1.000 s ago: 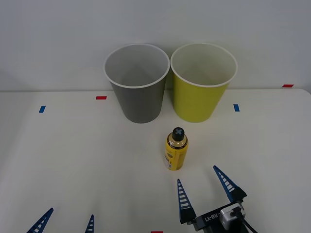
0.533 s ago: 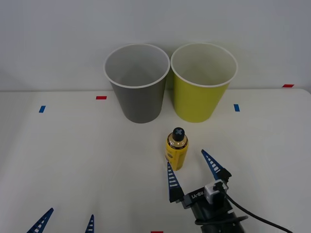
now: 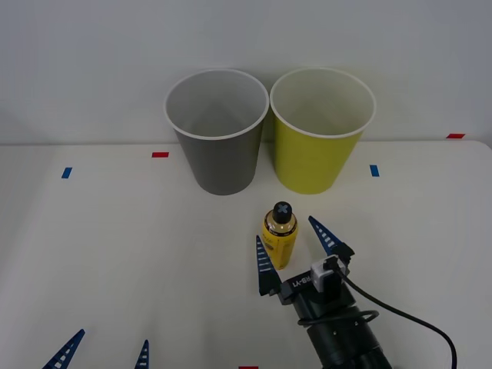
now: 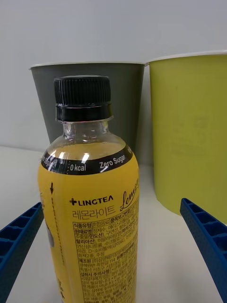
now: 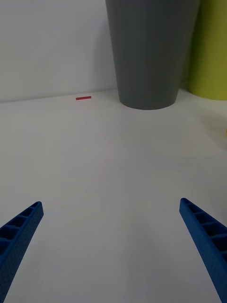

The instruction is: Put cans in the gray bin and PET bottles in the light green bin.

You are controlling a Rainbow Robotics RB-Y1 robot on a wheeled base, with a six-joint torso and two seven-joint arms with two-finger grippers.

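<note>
A small PET bottle (image 3: 279, 234) with a black cap and yellow label stands upright on the white table, in front of the two bins. My right gripper (image 3: 294, 243) is open around it, one blue finger on each side, not touching. The right wrist view has the bottle (image 4: 90, 208) close up between the fingers (image 4: 205, 241), and behind it stand the gray bin (image 4: 87, 94) and the light green bin (image 4: 191, 132). The gray bin (image 3: 217, 132) stands at the back, the light green bin (image 3: 320, 131) right beside it. My left gripper (image 3: 104, 354) waits open at the front left.
Small red and blue tape marks (image 3: 160, 154) dot the table (image 3: 115, 246). A black cable (image 3: 415, 327) trails from the right wrist. The left wrist view looks over bare table toward the gray bin (image 5: 149, 52).
My right gripper has moved forward across the table until its open fingers straddle the bottle. The bottle, both bins and the left arm have stayed put.
</note>
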